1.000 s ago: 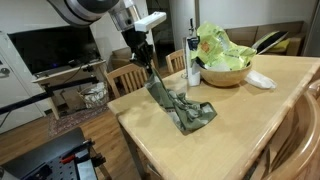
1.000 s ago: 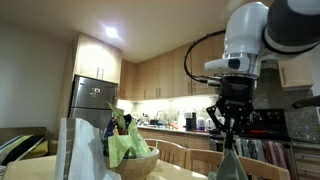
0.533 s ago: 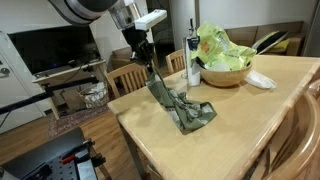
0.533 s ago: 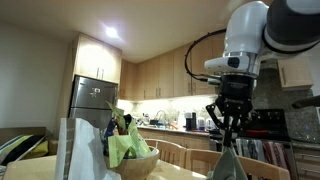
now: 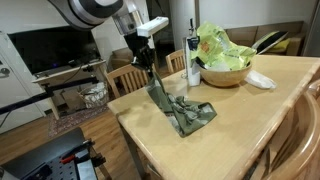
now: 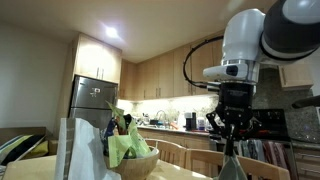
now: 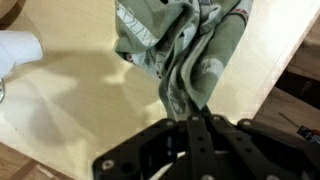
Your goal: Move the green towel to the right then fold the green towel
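Moved: my arm (image 5: 97,9) shifted slightly | gripper (image 5: 148,70) clamps towel (image 5: 185,112) corner | tip: carry it low, lay flat before folding.

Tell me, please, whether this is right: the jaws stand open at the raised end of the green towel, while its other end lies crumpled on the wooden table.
Not quite: the jaws are shut on the raised end of the green towel, not open, as the wrist view shows. Its other end does lie crumpled on the wooden table.
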